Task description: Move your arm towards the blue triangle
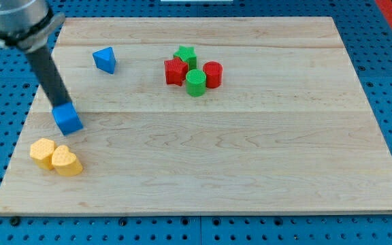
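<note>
The blue triangle lies near the view's top left of the wooden board. My dark rod comes down from the top left corner, and my tip rests against the top edge of a blue cube. The tip is below and to the left of the blue triangle, well apart from it.
Two yellow blocks sit at the lower left: a yellow hexagon and a yellow heart. A cluster lies at the top centre: green star, red star, green cylinder, red cylinder.
</note>
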`<act>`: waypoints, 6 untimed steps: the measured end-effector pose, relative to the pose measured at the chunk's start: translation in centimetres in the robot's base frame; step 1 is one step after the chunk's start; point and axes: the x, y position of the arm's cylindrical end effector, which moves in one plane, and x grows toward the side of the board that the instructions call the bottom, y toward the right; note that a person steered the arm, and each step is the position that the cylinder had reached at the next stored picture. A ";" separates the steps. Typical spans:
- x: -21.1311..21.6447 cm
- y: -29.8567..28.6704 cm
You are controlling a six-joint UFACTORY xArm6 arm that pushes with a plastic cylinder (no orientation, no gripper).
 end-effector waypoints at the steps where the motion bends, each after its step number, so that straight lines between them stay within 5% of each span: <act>1: 3.5 -0.8; 4: -16.0 -1.3; 5: -18.1 0.1; 6: -14.2 4.7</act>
